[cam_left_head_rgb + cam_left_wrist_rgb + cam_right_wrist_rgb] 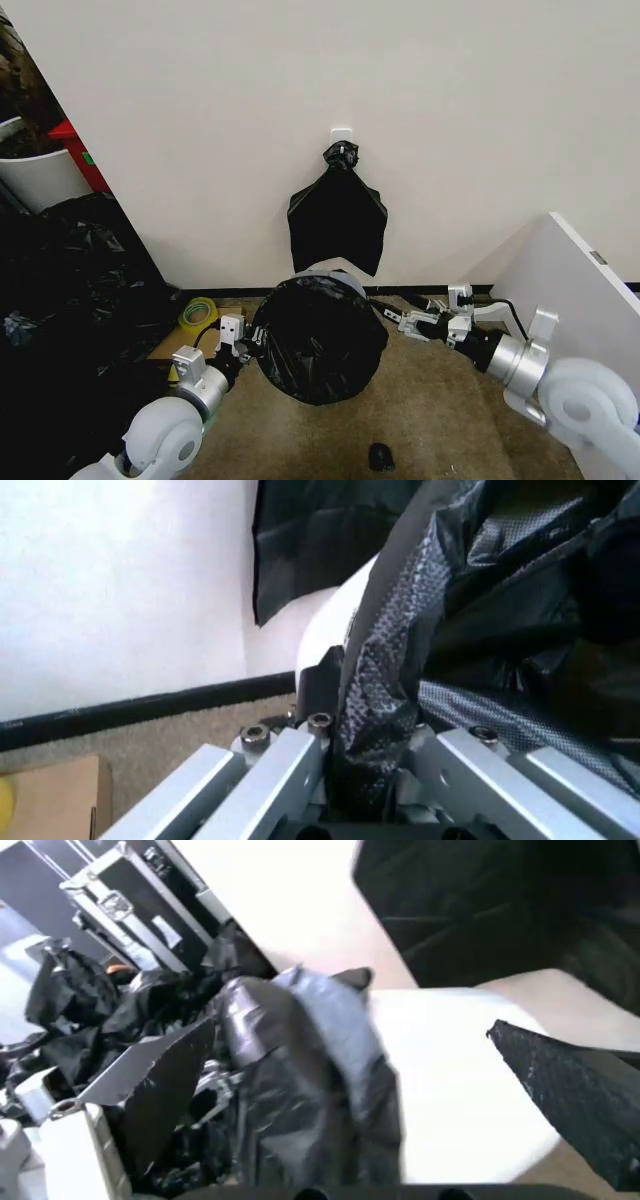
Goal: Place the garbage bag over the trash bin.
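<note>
Fingers of the left gripper (365,780) pinch the thin, glossy black garbage bag (318,340) stretched over the small round white trash bin (330,619); the right gripper (400,318) stands spread beside it.

Both arms are pale grey with rounded white joint housings and brushed silver wrist cuffs. The left gripper (243,345) and right gripper (400,318) are silver metal brackets with visible screw heads; a black cable loops at the right wrist's twelve o'clock.
</note>
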Robot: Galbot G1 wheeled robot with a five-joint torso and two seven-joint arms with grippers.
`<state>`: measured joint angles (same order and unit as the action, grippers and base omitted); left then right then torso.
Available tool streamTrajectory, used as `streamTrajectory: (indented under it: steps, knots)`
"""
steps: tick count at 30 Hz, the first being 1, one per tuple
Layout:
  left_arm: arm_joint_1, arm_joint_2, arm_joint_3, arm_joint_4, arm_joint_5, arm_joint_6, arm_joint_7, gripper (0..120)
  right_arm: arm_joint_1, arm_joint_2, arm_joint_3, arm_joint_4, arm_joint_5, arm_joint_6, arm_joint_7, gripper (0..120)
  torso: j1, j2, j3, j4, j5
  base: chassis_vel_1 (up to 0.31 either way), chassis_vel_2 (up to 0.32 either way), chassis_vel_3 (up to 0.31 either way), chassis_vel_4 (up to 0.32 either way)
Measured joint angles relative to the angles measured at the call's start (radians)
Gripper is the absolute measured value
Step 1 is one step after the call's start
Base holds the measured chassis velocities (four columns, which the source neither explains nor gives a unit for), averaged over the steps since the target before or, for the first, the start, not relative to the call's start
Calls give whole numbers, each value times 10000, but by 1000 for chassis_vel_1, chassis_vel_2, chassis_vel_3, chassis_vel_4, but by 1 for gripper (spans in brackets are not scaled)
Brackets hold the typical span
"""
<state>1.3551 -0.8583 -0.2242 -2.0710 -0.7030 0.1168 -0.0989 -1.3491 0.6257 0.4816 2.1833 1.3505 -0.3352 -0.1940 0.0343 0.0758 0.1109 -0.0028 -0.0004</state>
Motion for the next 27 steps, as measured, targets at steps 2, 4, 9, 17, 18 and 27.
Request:
streamTrajectory:
  steps: [2, 4, 9, 17, 18, 27]
  knots:
    - [-33, 37, 28, 56, 49, -34, 51, 0, 195, -25, -51, -136, 25, -100, -2, 100, 0, 0, 0, 5, 0, 0, 0, 0, 0]
    - [-109, 77, 55, 121, 78, -50, 61, 0, 321, -44, -102, -273, 15, -173, -13, 100, 0, 0, 0, 4, -3, 0, 0, 0, 0]
    - [-208, 109, 88, 141, 78, -86, 116, 0, 531, -19, -304, -506, -136, -220, -23, 100, 0, 0, -1, 0, -1, 0, 0, 0, 0]
    - [-261, 23, 160, 122, 224, -86, 179, 0, 1783, 166, -1479, -870, -305, -445, -30, 98, -1, 0, -1, 3, -3, 0, 0, 0, 0]
    - [-260, 17, 174, 122, 261, -76, 186, 0, 1988, 213, -1722, -918, -342, -465, -22, 98, -1, 0, -1, 3, -2, 0, 0, 0, 0]
    - [-258, 40, 235, 133, 401, -5, 198, 0, 2692, 443, -2519, -1171, -453, -571, 80, 70, -1, 0, -1, 3, -2, 0, 0, 0, 0]
